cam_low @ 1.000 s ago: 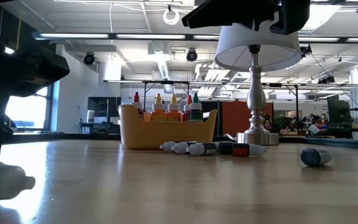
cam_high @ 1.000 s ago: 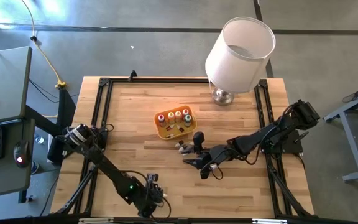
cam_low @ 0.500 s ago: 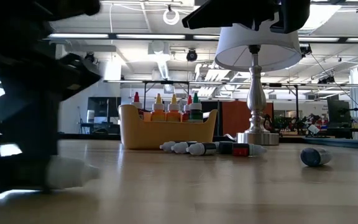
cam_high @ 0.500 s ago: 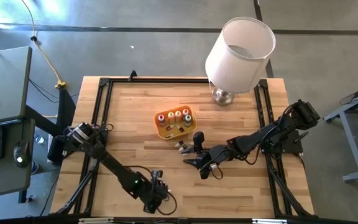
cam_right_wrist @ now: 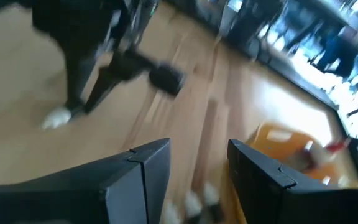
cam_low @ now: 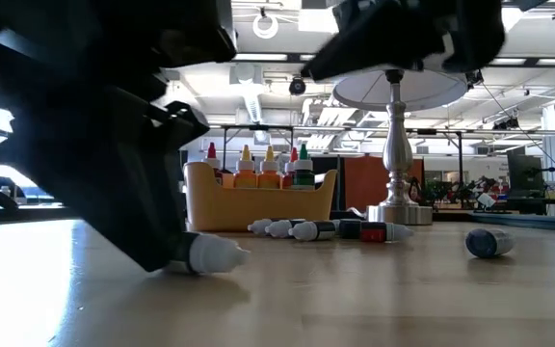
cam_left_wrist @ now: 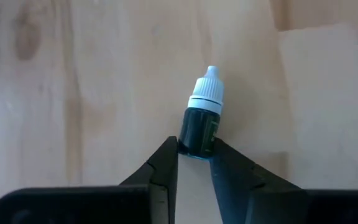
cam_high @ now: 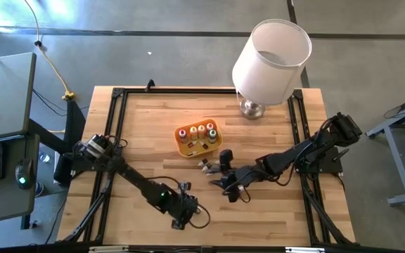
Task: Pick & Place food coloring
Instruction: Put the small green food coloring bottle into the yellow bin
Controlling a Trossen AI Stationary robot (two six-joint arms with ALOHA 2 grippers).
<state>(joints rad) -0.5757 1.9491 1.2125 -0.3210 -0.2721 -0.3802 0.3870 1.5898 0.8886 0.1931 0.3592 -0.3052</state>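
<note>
Left hand [cam_left_wrist: 194,163] low, pinching dark bottle [cam_left_wrist: 200,124]

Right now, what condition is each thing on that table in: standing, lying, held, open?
Dark bottle: lying flat, left gripper closing on its base.
Tray bottles: large ones upright, small ones lying in orange tray.
Loose bottles: lying beside the tray.
Lamp: upright.
Right gripper: open, empty.

Two dark jointed arms, black cables, matte black wedge fingers [cam_left_wrist: 166,165], small green light
</note>
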